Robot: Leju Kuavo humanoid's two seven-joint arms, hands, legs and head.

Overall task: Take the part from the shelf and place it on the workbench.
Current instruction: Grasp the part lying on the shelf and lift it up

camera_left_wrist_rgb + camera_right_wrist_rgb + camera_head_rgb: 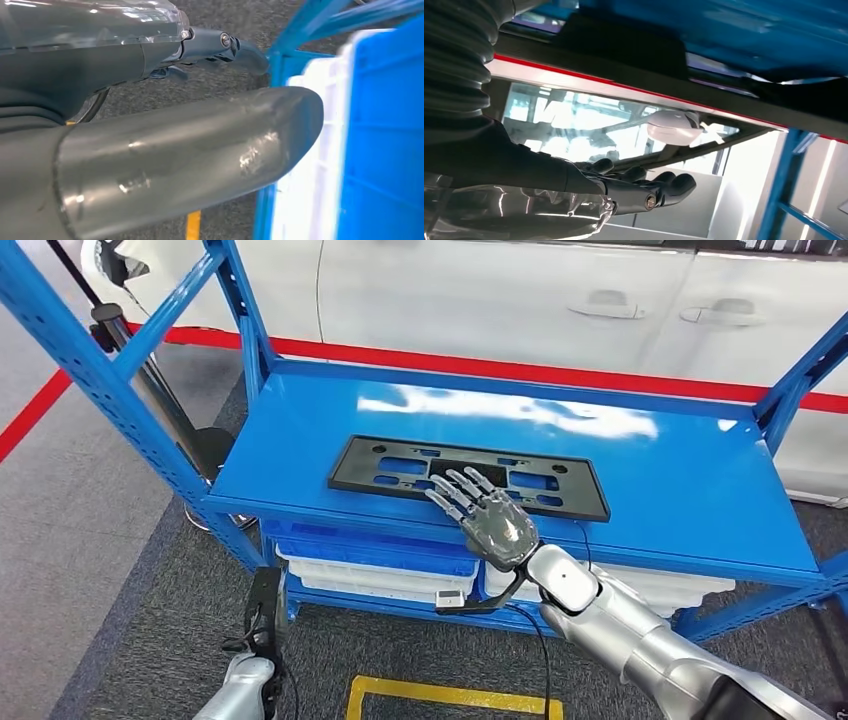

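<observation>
This looks like a car workshop or assembly hall. A blue steel rack [520, 440] with perforated uprights stands on grey carpet-like flooring, with white and blue plastic bins [380, 565] stacked on its lower level. Right behind it sits a white car [560, 300], its door handles visible. A red barrier belt runs in front of the car, and a yellow marking [450, 698] lines the floor.
</observation>
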